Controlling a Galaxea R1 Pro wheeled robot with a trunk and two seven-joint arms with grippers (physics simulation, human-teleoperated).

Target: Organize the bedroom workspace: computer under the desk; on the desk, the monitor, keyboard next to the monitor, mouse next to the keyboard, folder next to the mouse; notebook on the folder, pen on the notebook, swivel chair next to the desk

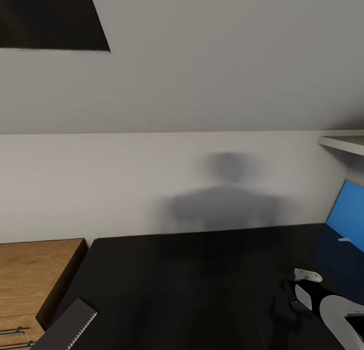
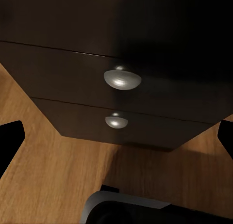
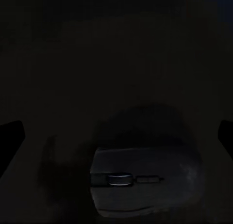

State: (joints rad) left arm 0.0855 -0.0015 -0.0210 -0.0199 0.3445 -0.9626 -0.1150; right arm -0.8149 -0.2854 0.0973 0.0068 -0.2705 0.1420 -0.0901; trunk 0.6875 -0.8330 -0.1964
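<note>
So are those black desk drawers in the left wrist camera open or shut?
Shut. Both drawer fronts with round metal knobs sit flush in the black pedestal, with only thin seams between them and no drawer sticking out.

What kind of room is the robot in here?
Probably a home office or bedroom work corner. A large black desk stands against a plain white wall, with a blue back panel. A mouse lies under the right wrist camera, and dark drawers with metal knobs sit on wood flooring.

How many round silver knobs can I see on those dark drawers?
2: one knob on the upper visible drawer front, another knob on the drawer front below it, both on the black pedestal. More drawers may lie outside the picture.
</note>
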